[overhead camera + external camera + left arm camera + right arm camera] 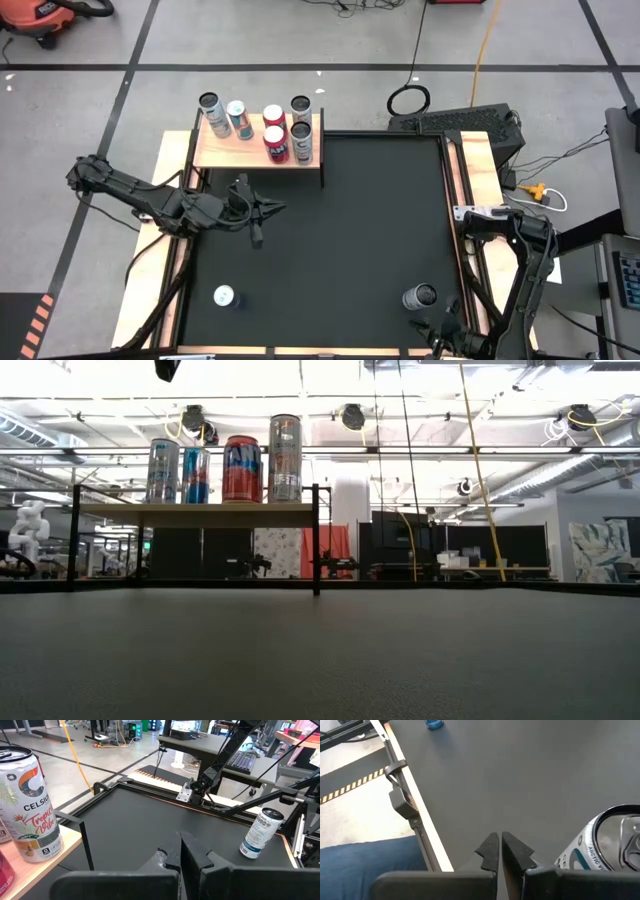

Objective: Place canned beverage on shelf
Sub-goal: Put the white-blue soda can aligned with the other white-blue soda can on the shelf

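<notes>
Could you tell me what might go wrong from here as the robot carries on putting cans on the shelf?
1. The shelf already holds six cans crowded together; adding another could knock one over.
2. The shut right gripper sits right beside the grey can; a careless move might tip it.
3. The shut left gripper must open before grasping the blue-and-white can.
</notes>
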Robot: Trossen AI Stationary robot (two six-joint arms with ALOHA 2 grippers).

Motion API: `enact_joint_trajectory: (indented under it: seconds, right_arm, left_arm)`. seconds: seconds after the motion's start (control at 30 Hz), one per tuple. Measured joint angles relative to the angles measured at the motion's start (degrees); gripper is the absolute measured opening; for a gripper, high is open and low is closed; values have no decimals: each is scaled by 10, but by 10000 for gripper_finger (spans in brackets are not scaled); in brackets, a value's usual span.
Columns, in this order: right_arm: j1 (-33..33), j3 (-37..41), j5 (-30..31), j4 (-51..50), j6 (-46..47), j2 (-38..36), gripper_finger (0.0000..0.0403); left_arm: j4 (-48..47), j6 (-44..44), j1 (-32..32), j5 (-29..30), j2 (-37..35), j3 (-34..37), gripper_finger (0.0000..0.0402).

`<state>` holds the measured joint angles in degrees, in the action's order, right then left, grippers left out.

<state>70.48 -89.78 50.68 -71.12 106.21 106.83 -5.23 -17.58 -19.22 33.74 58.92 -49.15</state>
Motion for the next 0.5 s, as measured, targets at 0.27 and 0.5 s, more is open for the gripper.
enact_joint_trajectory:
  seconds: [0.27,0.5]
  right_arm:
    - [0,0,0,2,-16,0,0]
    - [0,0,0,11,-37,0,0]
  left_arm:
    - [0,0,0,0,0,0,1]
    - [-1,0,0,0,0,0,1]
